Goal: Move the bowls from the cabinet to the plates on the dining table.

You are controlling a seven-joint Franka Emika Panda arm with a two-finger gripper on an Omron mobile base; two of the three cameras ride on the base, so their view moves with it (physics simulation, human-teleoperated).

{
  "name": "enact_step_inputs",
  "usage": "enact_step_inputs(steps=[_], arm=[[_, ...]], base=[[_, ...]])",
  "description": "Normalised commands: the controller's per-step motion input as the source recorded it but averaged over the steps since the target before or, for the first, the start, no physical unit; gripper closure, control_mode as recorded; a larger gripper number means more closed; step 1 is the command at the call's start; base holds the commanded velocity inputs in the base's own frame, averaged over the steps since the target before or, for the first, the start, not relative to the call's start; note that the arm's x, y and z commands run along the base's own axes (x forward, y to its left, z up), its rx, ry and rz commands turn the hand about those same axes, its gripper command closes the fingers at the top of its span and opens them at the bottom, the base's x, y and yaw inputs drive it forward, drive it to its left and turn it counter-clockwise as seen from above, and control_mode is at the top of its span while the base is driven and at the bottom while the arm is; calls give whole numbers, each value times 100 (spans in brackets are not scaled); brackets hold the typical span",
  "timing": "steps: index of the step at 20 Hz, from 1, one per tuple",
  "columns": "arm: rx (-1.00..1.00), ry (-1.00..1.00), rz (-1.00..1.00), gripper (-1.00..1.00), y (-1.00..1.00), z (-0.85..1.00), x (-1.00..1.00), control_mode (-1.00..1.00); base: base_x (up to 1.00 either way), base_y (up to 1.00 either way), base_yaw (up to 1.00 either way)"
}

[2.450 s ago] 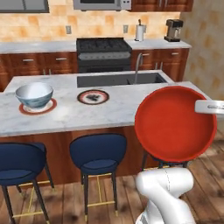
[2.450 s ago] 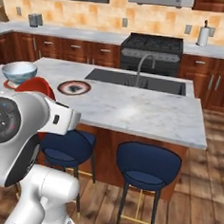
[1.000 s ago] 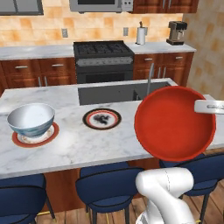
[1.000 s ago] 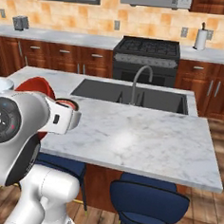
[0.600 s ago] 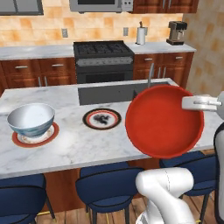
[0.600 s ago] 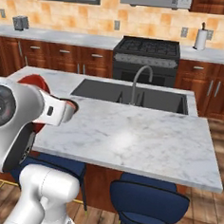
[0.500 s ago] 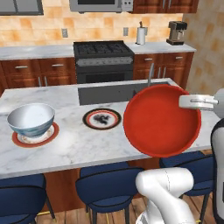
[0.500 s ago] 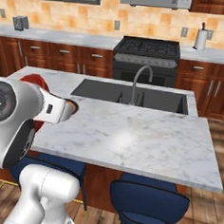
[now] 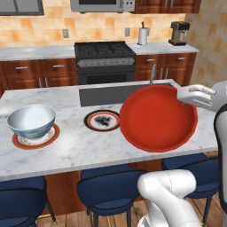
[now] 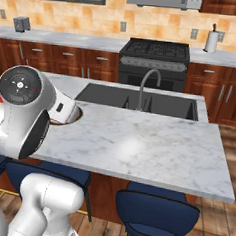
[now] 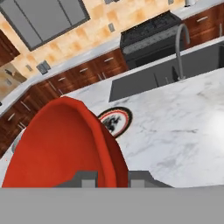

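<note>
My gripper is shut on the right rim of the red bowl, which hangs tilted, its inside facing the left base camera, above the dining table. The bowl sits just right of the empty red-rimmed plate. In the hand view the red bowl rises between my fingertips, with the plate beyond it. The grey-white patterned bowl stands on the other plate at the table's left end.
A sink with a curved faucet is set in the table's far side. Blue stools line the near edge. A stove, lower drawer cabinets and a reddish-brown wall cabinet stand along the back wall.
After the base drove closer to the table, the views hold still. My gripper has carried the red bowl leftward and a little up in the picture, toward the empty plate.
</note>
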Motion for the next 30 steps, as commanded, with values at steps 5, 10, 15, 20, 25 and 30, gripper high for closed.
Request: enact_step_inputs(steps=[5,10,15,20,25,30], arm=[[11,10,1,100,16,-11,44,-100],[1,4,-3,100,36,-23,77,-100],[0,3,-5,100,36,-30,86,-100],[2,4,-1,100,22,-28,74,-100],[6,6,0,100,12,-19,67,-100],[6,8,0,100,10,-19,65,-100]], base=[[0,0,0],[0,0,0],[0,0,0],[0,0,0],[0,0,0],[0,0,0]])
